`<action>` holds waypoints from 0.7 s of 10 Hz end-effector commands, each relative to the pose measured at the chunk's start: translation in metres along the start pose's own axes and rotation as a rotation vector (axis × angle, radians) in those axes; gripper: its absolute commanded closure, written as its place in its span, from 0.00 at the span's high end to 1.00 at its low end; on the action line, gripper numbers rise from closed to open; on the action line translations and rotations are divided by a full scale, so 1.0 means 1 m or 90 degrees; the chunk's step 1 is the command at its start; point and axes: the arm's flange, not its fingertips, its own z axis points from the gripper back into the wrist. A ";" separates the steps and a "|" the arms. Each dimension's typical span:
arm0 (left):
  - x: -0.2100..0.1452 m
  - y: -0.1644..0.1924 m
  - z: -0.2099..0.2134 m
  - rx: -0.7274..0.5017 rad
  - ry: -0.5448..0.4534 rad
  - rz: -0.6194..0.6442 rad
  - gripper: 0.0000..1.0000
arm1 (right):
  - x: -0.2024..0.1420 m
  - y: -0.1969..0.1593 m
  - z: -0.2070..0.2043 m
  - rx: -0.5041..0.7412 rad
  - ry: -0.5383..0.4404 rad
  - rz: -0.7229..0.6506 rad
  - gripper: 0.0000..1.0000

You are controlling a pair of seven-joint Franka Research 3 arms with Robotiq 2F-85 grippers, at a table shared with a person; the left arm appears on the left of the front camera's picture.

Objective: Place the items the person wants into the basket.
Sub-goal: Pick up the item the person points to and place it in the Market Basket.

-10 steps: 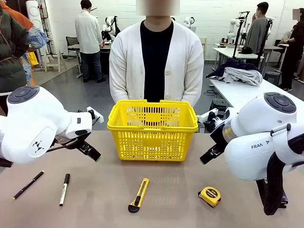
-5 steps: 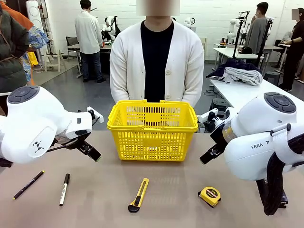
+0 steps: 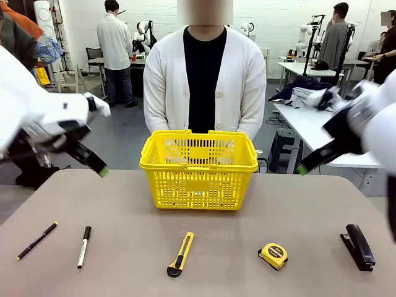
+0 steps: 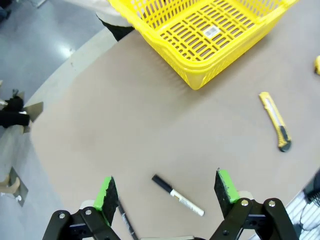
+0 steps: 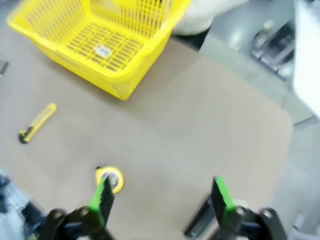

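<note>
The yellow basket [image 3: 198,170] stands at the table's far middle, in front of the person [image 3: 203,74] in a white cardigan. Along the near edge lie a thin black pen [image 3: 37,240], a yellow-and-black utility knife [image 3: 180,253] and a black stapler [image 3: 357,247]. My left gripper [image 3: 99,168] hangs open above the table's left side. The right gripper [image 3: 303,167] is open high on the right. In the left wrist view the open gripper [image 4: 166,189] looks down on the pen [image 4: 125,222], knife [image 4: 275,121] and basket [image 4: 200,35]. The right wrist view has its open gripper [image 5: 161,194] above the table, with the knife [image 5: 37,122] and basket [image 5: 100,40] beyond.
A white marker with a black cap [image 3: 83,245] lies beside the pen. A yellow tape measure [image 3: 273,255] sits between knife and stapler. The marker [image 4: 177,195] and tape measure [image 5: 110,179] also lie under the wrist cameras. Other people and tables stand behind.
Both arms have swung up and outward from low beside the basket, now blurred with motion. The stapler at the right, earlier hidden by the right arm, is in sight.
</note>
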 end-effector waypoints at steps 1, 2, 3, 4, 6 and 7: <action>0.019 0.005 0.049 -0.002 0.000 -0.028 1.00 | 0.017 0.009 0.067 -0.014 0.024 0.001 1.00; 0.025 0.008 0.067 0.025 -0.010 -0.035 1.00 | 0.021 0.014 0.090 -0.026 0.017 0.009 1.00; 0.029 0.014 0.077 0.045 -0.016 -0.028 1.00 | 0.020 0.015 0.101 -0.032 0.018 0.012 1.00; 0.028 0.020 0.076 0.074 -0.013 -0.028 1.00 | 0.017 0.012 0.095 -0.053 0.026 0.003 1.00; 0.026 0.007 0.084 0.016 -0.022 -0.021 1.00 | 0.014 0.014 0.110 -0.015 0.001 0.017 1.00; 0.026 0.007 0.084 0.016 -0.022 -0.021 1.00 | 0.014 0.014 0.110 -0.015 0.001 0.017 1.00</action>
